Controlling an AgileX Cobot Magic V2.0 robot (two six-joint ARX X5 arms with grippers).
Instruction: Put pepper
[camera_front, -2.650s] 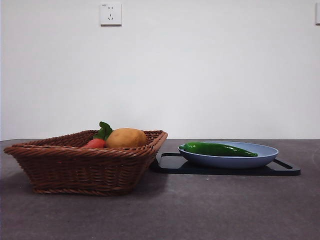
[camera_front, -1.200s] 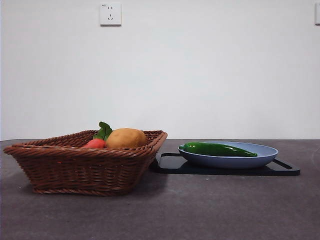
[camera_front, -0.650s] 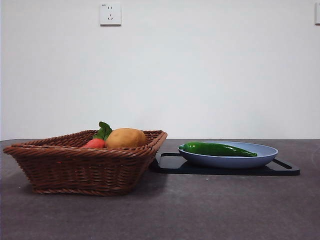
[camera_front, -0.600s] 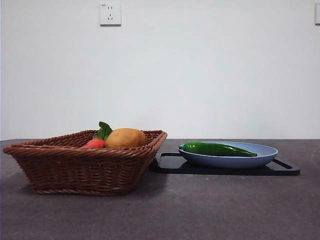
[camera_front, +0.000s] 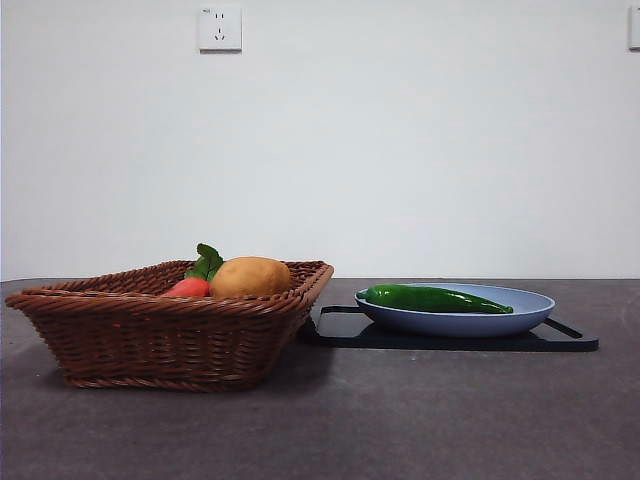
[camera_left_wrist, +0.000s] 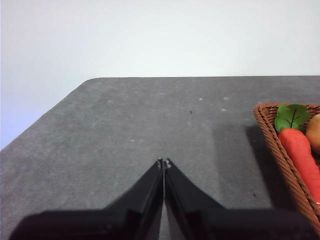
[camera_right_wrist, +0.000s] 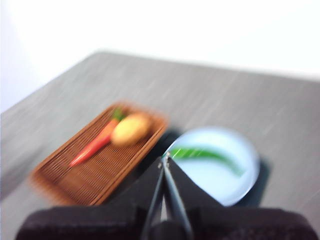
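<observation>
The pepper lies lengthwise in the blue plate, its blunt end toward the wicker basket and its tip toward the plate's far rim. The plate sits on a flat black tray, which I judge is there to mark its place and keep it from sliding. The basket stands just beside the tray, its near corner overhanging the tray's edge in the front view. It holds a long red-orange vegetable with green leaves and a tan potato-like lump, both toward the end nearest the plate; the rest of the basket floor looks bare in the right wrist view.

My right gripper hangs high above the table, its jaws pressed together, looking down on the plate and the pepper; that picture is smeared, so I read the arm as travelling. My left gripper waits over bare grey table beside the basket's outer rim, jaws likewise pressed together and holding nothing. Neither arm shows in the front view.

I judge the pepper is meant for the basket. The plate's rim is low, so a descent from above is unobstructed. The basket's raised wall must be cleared on the way across, and the bare floor offers landing room away from the two vegetables.
</observation>
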